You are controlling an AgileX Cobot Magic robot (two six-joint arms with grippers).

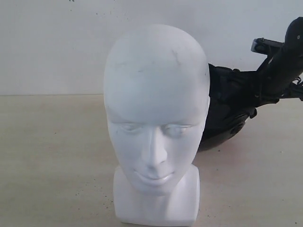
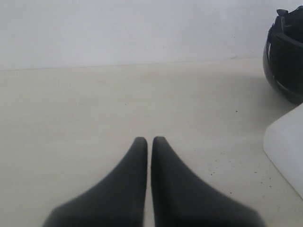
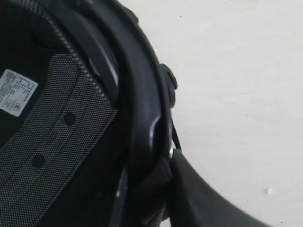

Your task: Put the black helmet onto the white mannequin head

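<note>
The head [image 1: 156, 118] stood on the bench [image 1: 47, 165], near its front edge and about midway across. The helmet [image 1: 227, 113] lay on the bench behind it and to its right, partly hidden by it. A wall [image 1: 57, 42] rose behind the bench. My right fingers [image 3: 199, 189] were at the helmet's rim, one of them touching its outer side. My left fingers [image 2: 144, 146] hung over the bench, apart from the head's base, with the helmet farther off beyond it.
</note>
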